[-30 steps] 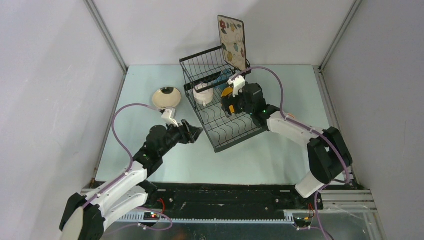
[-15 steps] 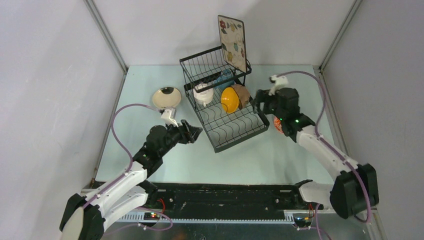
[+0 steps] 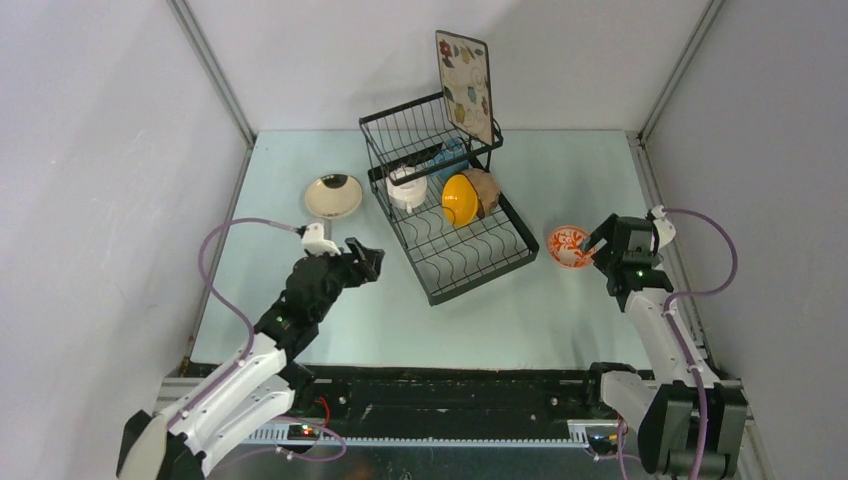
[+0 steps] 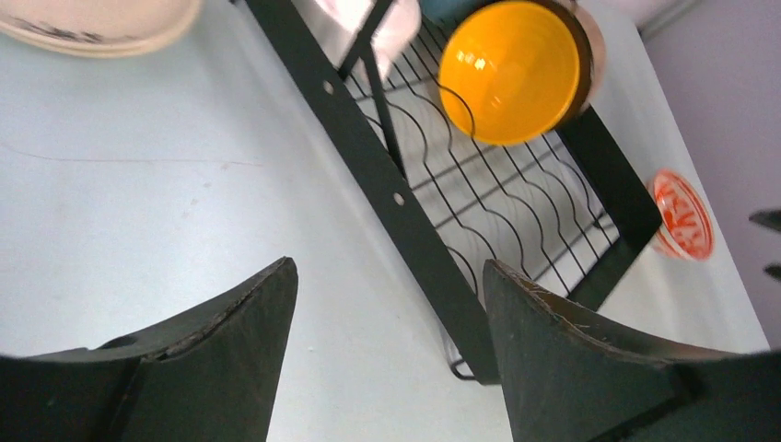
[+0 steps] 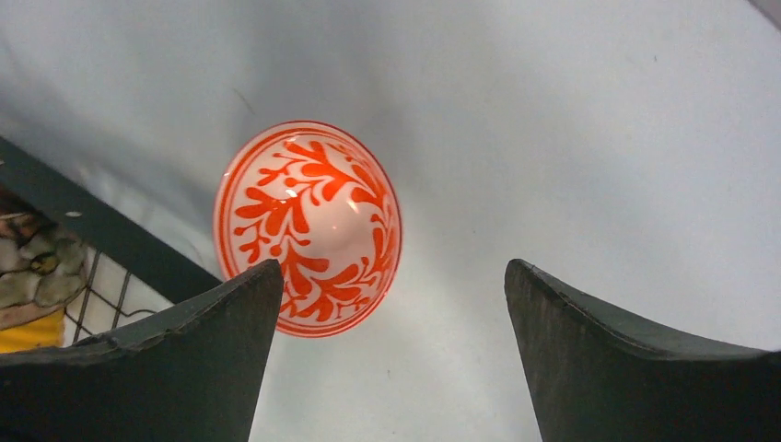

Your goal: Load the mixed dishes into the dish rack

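1. Dish rack [image 3: 470, 250]: it stands at mid-bench and is already part loaded. The square cream floral plate [image 3: 463, 85] leans upright at its far right corner. The white two-handled cup [image 3: 407, 187], blue mug [image 3: 450, 158], yellow bowl [image 3: 459, 199] and brown bowl [image 3: 485, 190] sit toward its far end. The near slots of the lower tray are bare.
2. Red-patterned bowl [image 3: 568, 245]: it rests on the bench just right of the rack's near right corner, apart from the wire. You cannot tell from these views whether it lies rim up or rim down.
3. Right hand [image 3: 598, 243]: its jaws stand wide and hold nothing. It hovers just right of the bowl. In the wrist view the bowl sits toward the left finger, not centred in the gap.
4. Left hand [image 3: 366, 255]: it is also wide and empty, over the bench left of the rack. A round cream plate [image 3: 333, 195] lies beyond it, unloaded.
5. Step in hand: judged to be the approach to the red-patterned bowl.
6. Next move: shift the right hand left until one finger clears the rim, then lower and close on the rim. The glazed wall may slip, so seat the fingers deep before you lift toward the bare slots.
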You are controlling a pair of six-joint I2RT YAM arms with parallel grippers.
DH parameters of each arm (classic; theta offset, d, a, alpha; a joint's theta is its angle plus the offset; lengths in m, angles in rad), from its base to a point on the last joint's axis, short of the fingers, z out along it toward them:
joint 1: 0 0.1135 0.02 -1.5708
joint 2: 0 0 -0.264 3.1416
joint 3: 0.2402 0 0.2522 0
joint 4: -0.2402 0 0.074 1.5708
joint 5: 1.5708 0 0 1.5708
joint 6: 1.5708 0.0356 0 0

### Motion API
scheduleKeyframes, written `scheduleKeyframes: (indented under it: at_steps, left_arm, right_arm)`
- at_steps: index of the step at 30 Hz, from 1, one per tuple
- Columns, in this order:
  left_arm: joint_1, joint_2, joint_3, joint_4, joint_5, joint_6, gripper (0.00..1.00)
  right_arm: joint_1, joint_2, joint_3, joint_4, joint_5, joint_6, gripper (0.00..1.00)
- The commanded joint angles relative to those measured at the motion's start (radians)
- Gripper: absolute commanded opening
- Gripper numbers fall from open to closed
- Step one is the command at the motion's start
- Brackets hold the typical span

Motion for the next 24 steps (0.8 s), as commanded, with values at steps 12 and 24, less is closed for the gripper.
scheduleKeyframes:
  at_steps: [12, 24]
  left_arm:
    - [0.002, -0.058, -0.009, -0.033, -0.123, 0.002, 0.80]
    - [0.001, -0.043, -0.015, 0.000, -0.067, 0.016, 0.80]
  right_arm:
    - [-0.046, 0.251, -0.019, 0.159, -0.080, 0.209, 0.72]
    - [-0.060, 0.249, -0.020, 0.157, -0.102, 0.229, 0.02]
